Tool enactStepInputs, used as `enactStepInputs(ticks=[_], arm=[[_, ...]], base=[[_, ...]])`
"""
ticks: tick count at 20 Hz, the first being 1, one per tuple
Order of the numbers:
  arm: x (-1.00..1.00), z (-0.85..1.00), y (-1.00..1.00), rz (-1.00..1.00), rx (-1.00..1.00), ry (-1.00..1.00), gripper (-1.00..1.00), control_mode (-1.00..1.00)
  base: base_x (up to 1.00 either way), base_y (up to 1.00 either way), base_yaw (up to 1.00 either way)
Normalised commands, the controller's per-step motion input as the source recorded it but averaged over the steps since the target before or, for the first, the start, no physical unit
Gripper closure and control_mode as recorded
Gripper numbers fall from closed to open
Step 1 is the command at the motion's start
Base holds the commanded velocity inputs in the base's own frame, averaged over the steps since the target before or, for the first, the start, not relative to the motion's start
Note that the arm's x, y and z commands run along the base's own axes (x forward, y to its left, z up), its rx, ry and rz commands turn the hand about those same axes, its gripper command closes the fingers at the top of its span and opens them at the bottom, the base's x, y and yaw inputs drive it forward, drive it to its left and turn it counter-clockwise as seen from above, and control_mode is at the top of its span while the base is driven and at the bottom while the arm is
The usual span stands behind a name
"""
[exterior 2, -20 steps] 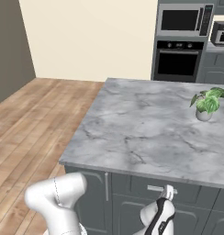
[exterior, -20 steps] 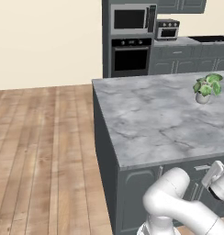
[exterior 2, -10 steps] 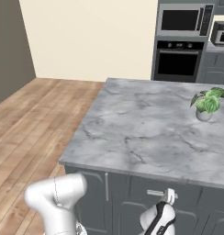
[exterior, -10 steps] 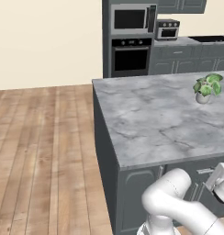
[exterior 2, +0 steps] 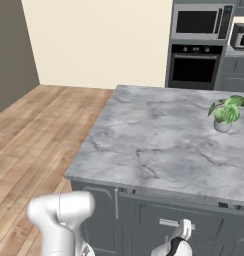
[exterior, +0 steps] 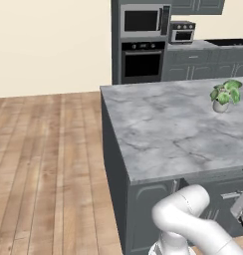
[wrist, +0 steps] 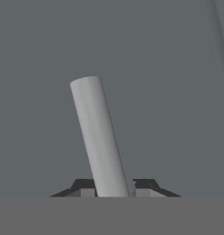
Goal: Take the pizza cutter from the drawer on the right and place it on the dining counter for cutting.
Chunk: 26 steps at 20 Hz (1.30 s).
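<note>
Hand view: the tool [wrist: 113,192] is closed tight on the metal bar handle [wrist: 99,137] of the drawer [wrist: 169,82], its two dark tips showing on either side of the pale grey bar, which leans slightly to the left against the flat dark grey drawer front. Right base view: the tool [exterior 2: 183,229] sits low against the front of the cabinets below the marble-topped bench [exterior 2: 159,145], at the slim handle [exterior 2: 175,223] of the drawer [exterior 2: 194,232], whose front stands slightly out from the neighbouring cabinet fronts. The white arm [exterior 2: 61,215] rises at the lower left of that view. Left base view: the arm [exterior: 188,219] curves up from the lower right, in front of the dark grey cabinets, and the drawer handle [exterior: 232,194] shows just under the bench edge at the far right. A small potted plant [exterior: 224,95] stands on the bench [exterior: 168,124] near its far right side, well apart from the arm. Behind the bench, a built-in oven [exterior: 141,62] sits under a microwave [exterior: 143,20], and a toaster oven [exterior: 182,32] rests on the back worktop beside them. Light wooden floor [exterior: 44,164] stretches to the left of the bench, up to a cream wall [exterior: 54,45]. The pizza cutter cannot be seen from any camera.
</note>
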Motion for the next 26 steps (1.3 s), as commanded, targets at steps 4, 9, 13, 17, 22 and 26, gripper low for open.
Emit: enactStepInputs(ticks=[4,9,13,17,22,26], arm=[[-0.71,-0.01,-0.33,0.0,0.0,0.0,1.0,-1.0],[-0.67,-0.01,-0.31,0.0,0.0,0.0,1.0,-1.0],[-0.68,-0.04,-0.32,0.0,0.0,0.0,1.0,-1.0],[-0.67,-0.03,-0.33,0.0,0.0,0.0,1.0,-1.0],[-0.65,-0.02,-0.28,0.0,0.0,0.0,1.0,-1.0],[-0.56,-0.02,-0.22,0.0,0.0,0.0,1.0,-1.0]], base=[[0.0,0.0,0.0],[0.0,0.0,0.0],[0.0,0.0,0.0],[0.0,0.0,0.0],[0.0,0.0,0.0],[0.0,0.0,0.0]])
